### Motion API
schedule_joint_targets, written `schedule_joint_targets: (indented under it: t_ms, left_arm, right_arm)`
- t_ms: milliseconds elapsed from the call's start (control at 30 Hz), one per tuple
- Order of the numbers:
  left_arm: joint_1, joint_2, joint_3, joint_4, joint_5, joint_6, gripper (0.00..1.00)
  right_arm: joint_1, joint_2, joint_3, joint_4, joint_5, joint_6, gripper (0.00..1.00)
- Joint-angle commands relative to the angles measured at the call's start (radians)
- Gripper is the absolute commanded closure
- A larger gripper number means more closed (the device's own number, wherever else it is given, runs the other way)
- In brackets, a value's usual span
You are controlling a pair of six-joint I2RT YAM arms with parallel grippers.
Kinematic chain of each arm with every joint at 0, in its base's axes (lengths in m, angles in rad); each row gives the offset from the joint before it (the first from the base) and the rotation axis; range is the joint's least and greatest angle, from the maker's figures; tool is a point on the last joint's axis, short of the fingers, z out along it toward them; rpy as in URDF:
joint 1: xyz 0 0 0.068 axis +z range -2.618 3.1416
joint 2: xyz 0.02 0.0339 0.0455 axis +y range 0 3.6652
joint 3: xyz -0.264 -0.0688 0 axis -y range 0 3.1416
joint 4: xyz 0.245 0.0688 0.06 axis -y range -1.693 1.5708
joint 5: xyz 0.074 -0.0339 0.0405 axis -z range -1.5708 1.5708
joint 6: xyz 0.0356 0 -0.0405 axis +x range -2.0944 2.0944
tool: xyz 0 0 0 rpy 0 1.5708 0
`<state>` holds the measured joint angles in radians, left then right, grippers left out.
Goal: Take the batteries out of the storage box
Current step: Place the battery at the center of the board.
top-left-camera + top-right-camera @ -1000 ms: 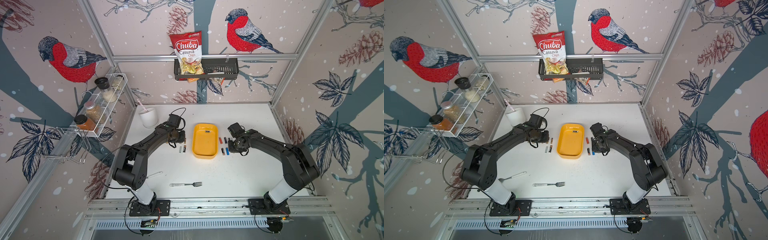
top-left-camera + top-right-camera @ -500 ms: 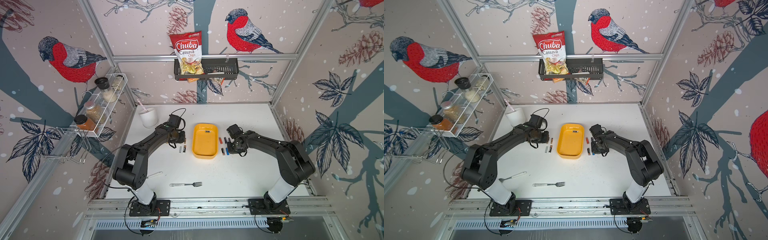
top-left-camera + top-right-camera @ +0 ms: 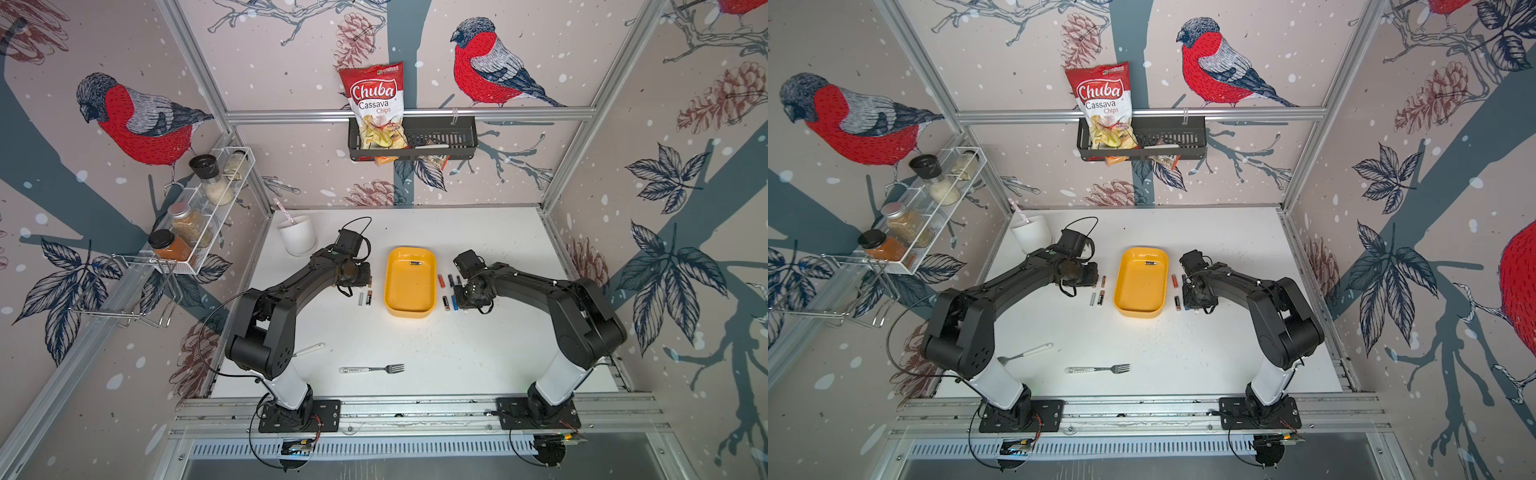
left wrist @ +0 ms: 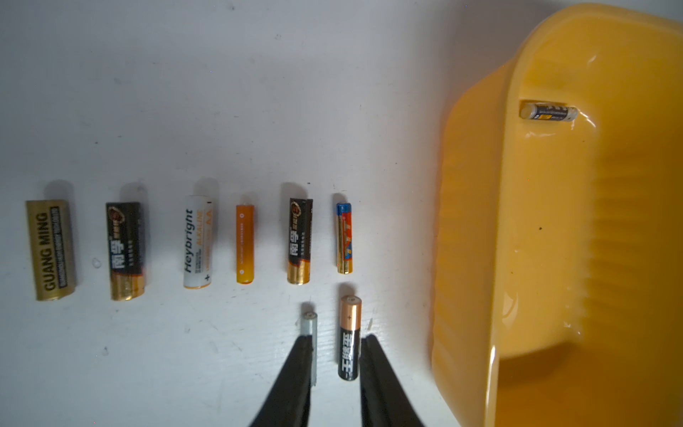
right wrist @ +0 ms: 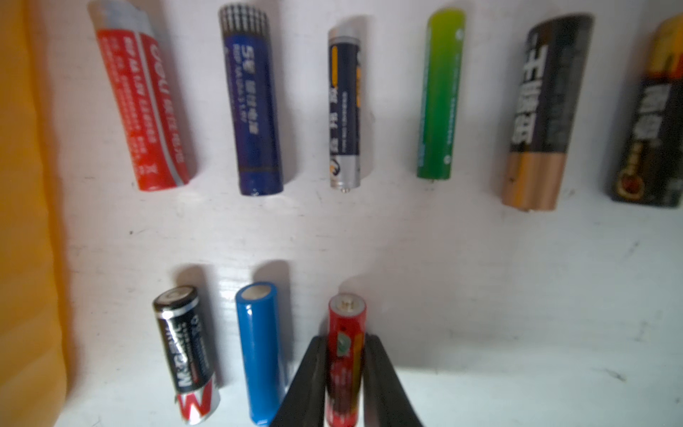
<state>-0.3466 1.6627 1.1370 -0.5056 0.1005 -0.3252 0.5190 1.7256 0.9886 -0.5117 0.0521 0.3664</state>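
Gripping red battery (image 5: 345, 355) with right fingers (image 5: 306, 380); hovering over batteries (image 4: 349, 344) with left fingers (image 4: 292, 380) empty, part open; black battery (image 4: 549, 111) lying in box (image 4: 554, 258).

Readable: chip bag (image 3: 372, 104), upper centre in both top views: "Chuba Cassava Chips". My left wrist cam: gold battery (image 4: 50, 250) at the row's end, "GUANG MING"; white battery (image 4: 198, 242), third along, "Heybright ALKALINE AA" and "+". My right wrist cam: print mostly blurred; black battery (image 5: 186, 355) shows a big "W".

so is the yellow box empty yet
Not empty: one battery lies inside the yellow box, near its far end, seen in both top views.
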Motion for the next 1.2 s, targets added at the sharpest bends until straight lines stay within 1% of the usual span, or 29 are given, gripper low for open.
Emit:
schedule_joint_targets:
  t_ms: [0,533,1000,1167]
  left_arm:
    - [0.001,-0.005,-0.002,-0.011,-0.008,-0.003,0.72]
    - [0.001,-0.003,0.005,-0.01,-0.006,-0.003,0.72]
    - [-0.002,-0.009,0.027,-0.022,-0.008,0.003,0.72]
    - [-0.012,-0.007,0.06,-0.035,-0.011,0.004,0.72]
  right_arm:
    - [0.0,0.004,-0.006,0.002,-0.002,-0.004,0.76]
    - [0.0,-0.004,0.017,-0.019,0.013,-0.003,0.72]
    - [0.0,-0.035,0.066,-0.07,0.022,-0.003,0.71]
    - [-0.001,-0.05,0.092,-0.089,0.028,-0.001,0.71]
